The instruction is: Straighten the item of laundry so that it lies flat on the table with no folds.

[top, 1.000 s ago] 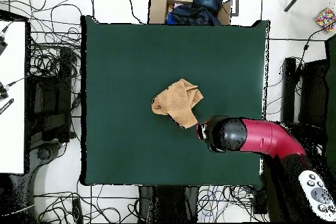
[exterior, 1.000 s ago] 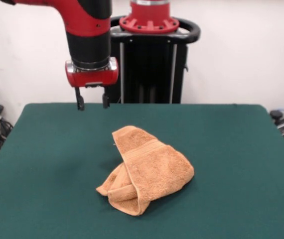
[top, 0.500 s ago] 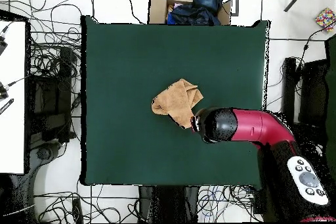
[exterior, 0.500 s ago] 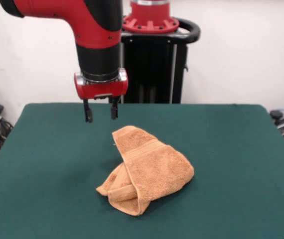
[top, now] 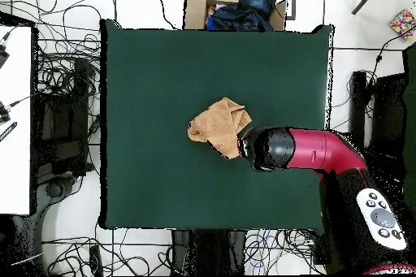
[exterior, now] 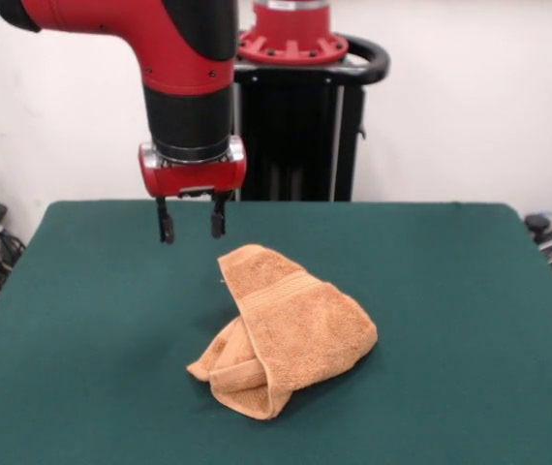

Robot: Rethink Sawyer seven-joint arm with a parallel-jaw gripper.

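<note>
The orange-tan towel (exterior: 281, 334) lies crumpled and folded over itself near the middle of the dark green table (exterior: 82, 310); a flat woven band runs across its upper fold. It also shows in the overhead view (top: 217, 127) on the table (top: 162, 71). My gripper (exterior: 190, 229) hangs open and empty above the table, behind and to the left of the towel's far corner, not touching it. In the overhead view the arm's end (top: 268, 148) covers the gripper, just right of the towel.
The black pedestal (exterior: 295, 126) stands behind the table's far edge. In the overhead view a cardboard box with dark cloth (top: 236, 6) sits beyond the table's top edge, and cables lie on the floor around the table.
The gripper moved right and down toward the towel's far corner over the first half second, then rose very slightly and shifted a little left. The towel has not moved.
</note>
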